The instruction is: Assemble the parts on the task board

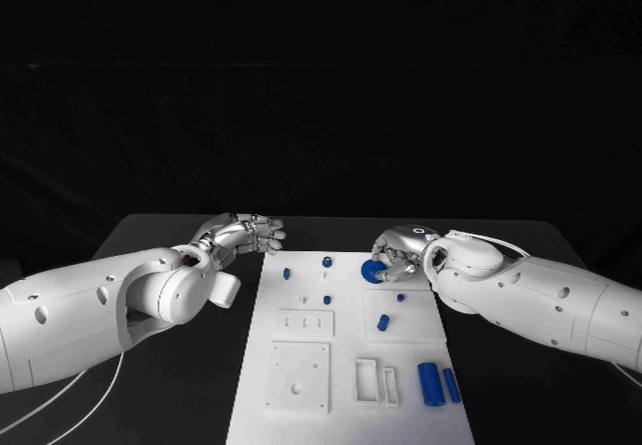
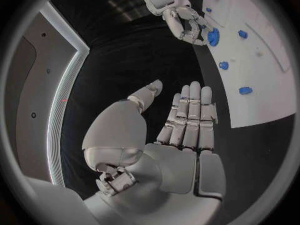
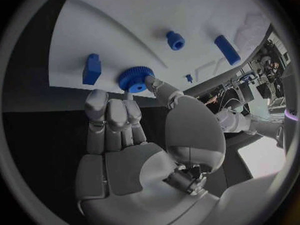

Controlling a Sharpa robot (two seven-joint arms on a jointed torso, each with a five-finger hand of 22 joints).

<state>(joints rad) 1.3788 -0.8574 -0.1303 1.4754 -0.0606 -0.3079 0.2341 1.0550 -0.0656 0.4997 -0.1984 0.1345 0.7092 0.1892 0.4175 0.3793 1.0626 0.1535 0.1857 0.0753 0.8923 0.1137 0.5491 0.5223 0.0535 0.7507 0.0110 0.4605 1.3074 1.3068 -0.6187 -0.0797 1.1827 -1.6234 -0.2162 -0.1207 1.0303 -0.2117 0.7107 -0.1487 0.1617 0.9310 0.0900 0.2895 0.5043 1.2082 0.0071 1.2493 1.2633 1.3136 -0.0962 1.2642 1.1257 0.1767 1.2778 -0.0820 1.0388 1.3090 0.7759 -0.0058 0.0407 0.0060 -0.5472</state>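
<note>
Right robot hand [image 1: 396, 258], silver and jointed, pinches a blue ridged gear [image 3: 134, 78] between thumb and fingers at the far right edge of the flat white task board [image 1: 345, 408]. Left robot hand [image 1: 244, 232] hovers spread and empty over bare black worktop [image 1: 160, 236] just left of the board. Two smooth blue cylinders [image 1: 438, 382] lie near right.

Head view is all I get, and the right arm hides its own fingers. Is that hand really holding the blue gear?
Observer: Yes. The right wrist view shows the right hand pinching the blue gear between thumb and fingers.
Operator: Is it seated?
Observer: Cannot tell; it is at the edge of the task board, beside a small blue part.
Operator: And the left hand?
Observer: The left wrist view shows the left hand holding nothing, fingers straight, beside the board.
</note>
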